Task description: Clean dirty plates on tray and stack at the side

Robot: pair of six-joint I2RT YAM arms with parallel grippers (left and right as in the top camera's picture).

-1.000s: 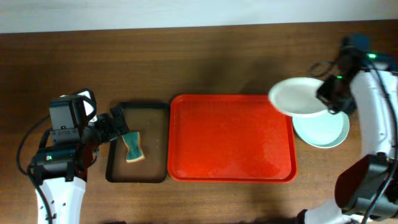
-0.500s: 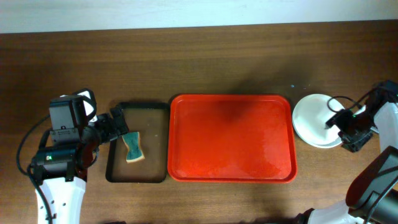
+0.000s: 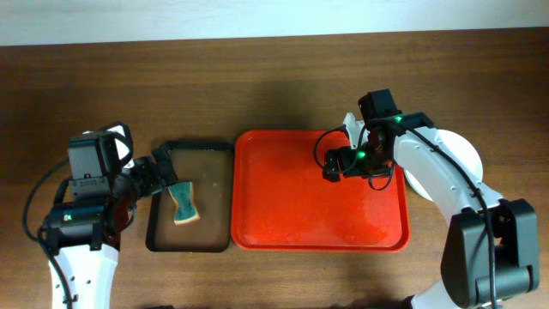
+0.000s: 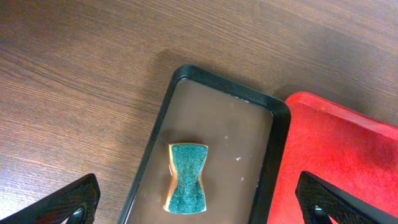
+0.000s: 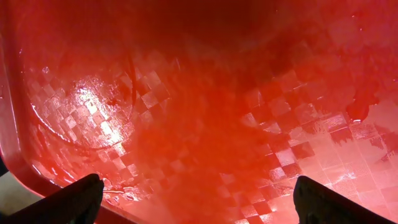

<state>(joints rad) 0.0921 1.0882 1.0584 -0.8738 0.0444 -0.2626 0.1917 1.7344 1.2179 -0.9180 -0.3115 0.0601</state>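
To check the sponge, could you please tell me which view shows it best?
The left wrist view: the sponge fills more of the picture, whole and sharp. Overhead shows it small; right wrist not at all.

"That table (image 3: 257, 86) looked like brown wood, grain showing, fairly matt?"
"It did. The red tray (image 3: 283, 206) was glossy plastic, its floor pressed in a fine chequered texture that caught the light."
"And the black tray (image 4: 158, 130)?"
"Smooth plastic rim. The sponge (image 4: 186, 177) had a rough green face over tan foam."
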